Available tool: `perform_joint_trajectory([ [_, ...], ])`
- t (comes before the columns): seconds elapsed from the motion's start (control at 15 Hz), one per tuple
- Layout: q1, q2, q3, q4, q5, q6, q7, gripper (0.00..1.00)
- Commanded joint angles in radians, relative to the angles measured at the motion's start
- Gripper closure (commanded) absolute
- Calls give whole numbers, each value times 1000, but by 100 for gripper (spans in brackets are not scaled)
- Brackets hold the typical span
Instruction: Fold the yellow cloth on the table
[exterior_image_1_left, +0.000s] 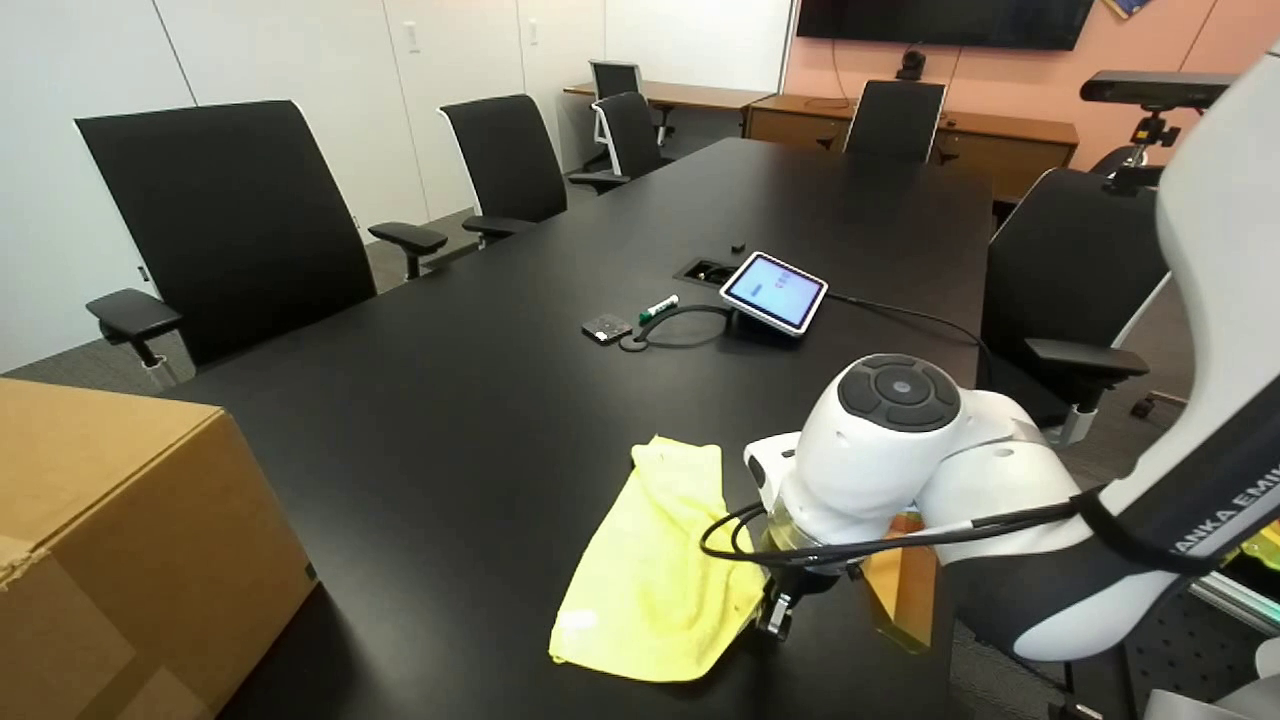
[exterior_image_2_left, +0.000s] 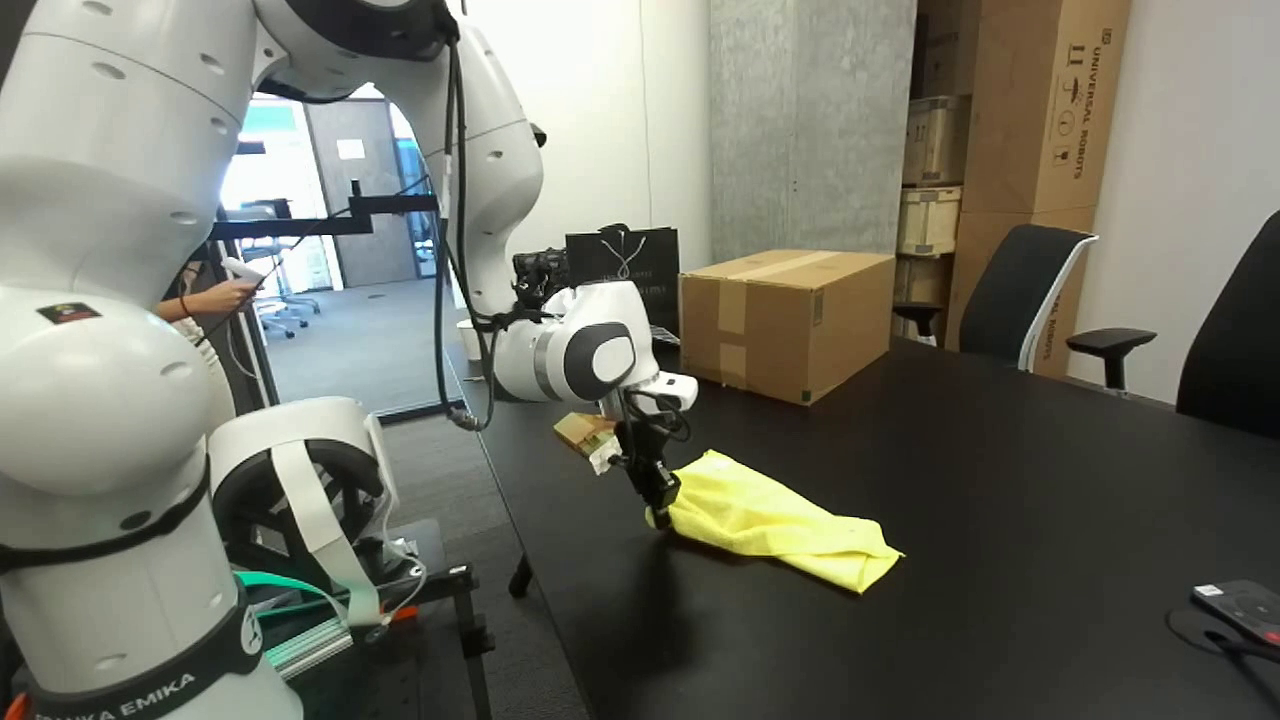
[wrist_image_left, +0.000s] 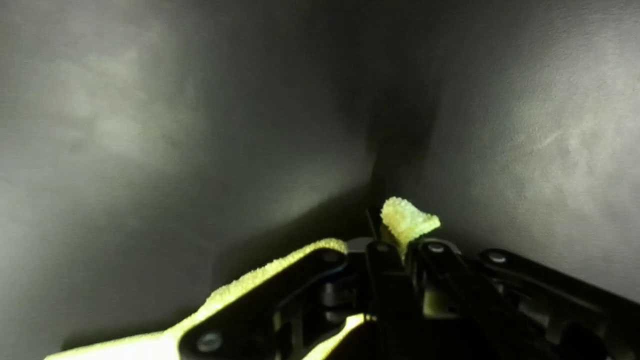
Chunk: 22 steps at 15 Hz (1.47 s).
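Observation:
The yellow cloth (exterior_image_1_left: 645, 585) lies spread with some wrinkles on the black table (exterior_image_1_left: 420, 500). It also shows in an exterior view (exterior_image_2_left: 775, 520), with its far end bunched and creased. My gripper (exterior_image_1_left: 777, 618) is at the cloth's edge, low over the table, and it also shows at the cloth's near end in an exterior view (exterior_image_2_left: 660, 512). In the wrist view the fingers (wrist_image_left: 404, 250) are shut on the cloth, and a small tuft of it (wrist_image_left: 407, 220) pokes out between the tips. More cloth runs behind the left finger. The arm hides part of the cloth.
A cardboard box (exterior_image_1_left: 130, 560) stands on the table and also shows in an exterior view (exterior_image_2_left: 790, 320). A tablet on a stand (exterior_image_1_left: 775, 292), a green marker (exterior_image_1_left: 658, 308) and a small dark square item (exterior_image_1_left: 606, 328) lie farther along. Black chairs (exterior_image_1_left: 230, 220) line the table.

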Motion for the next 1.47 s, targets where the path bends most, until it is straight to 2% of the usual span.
perform_joint_trajectory([
  [0.0, 116, -16, -94, 51, -80, -84, 57, 90],
  [0.13, 167, -8, -125, 103, -138, -157, 80, 91],
  [0.27, 183, -1, -123, 162, -202, -236, 94, 91],
  [0.53, 162, 30, -85, 305, -341, -372, 105, 90],
  [0.87, 32, 88, 12, 479, -383, -411, 13, 91],
  [1.2, -112, 207, 144, 645, -362, -405, -182, 92],
  [1.4, -166, 272, 206, 723, -362, -412, -297, 91],
])
